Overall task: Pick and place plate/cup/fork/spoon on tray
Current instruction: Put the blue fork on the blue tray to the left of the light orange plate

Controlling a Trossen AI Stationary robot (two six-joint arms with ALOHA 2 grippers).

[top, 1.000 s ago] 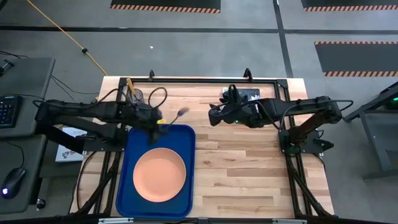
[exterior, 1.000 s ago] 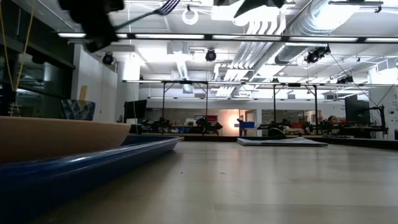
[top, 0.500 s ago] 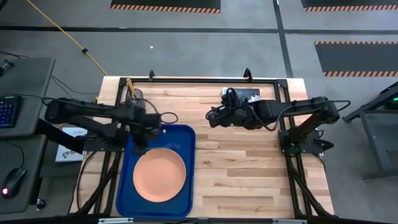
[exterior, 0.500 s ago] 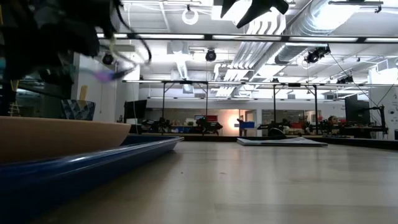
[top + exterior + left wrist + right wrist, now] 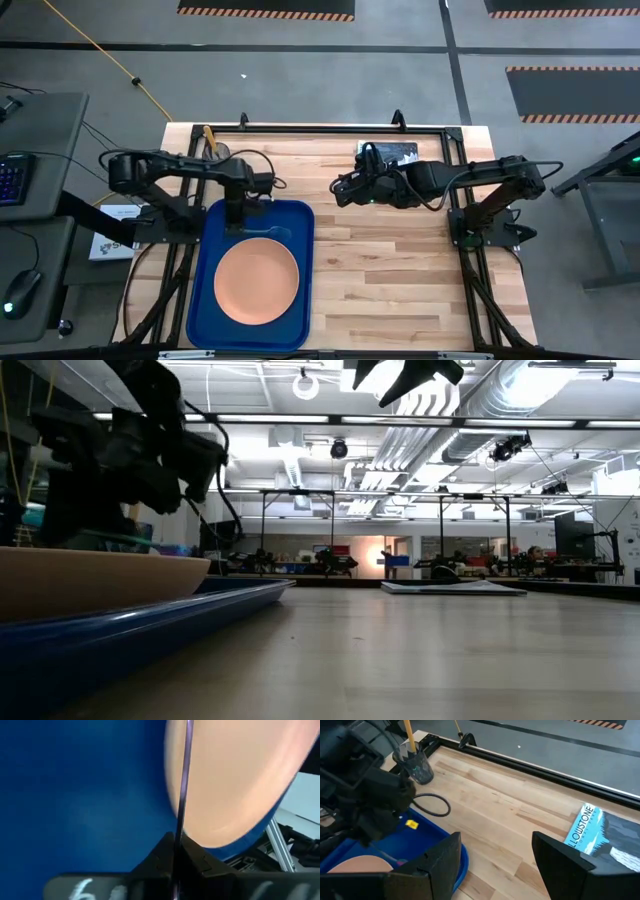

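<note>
From above, the left gripper (image 5: 236,212) is clamped on the fork (image 5: 262,233) over the tray's (image 5: 300,270) far end, beside the plate (image 5: 256,281). The left wrist view shows the fork (image 5: 183,780) crossing the plate's rim. The right gripper (image 5: 492,857), fingers apart, hangs over the desk (image 5: 390,260).

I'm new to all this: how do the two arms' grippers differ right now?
The left gripper is down over the blue tray, fingers shut on the thin fork beside the orange plate. The right gripper hangs over bare wood, away from the tray, fingers spread open and holding nothing. Both are dark two-finger grippers reaching in over the same table.
</note>
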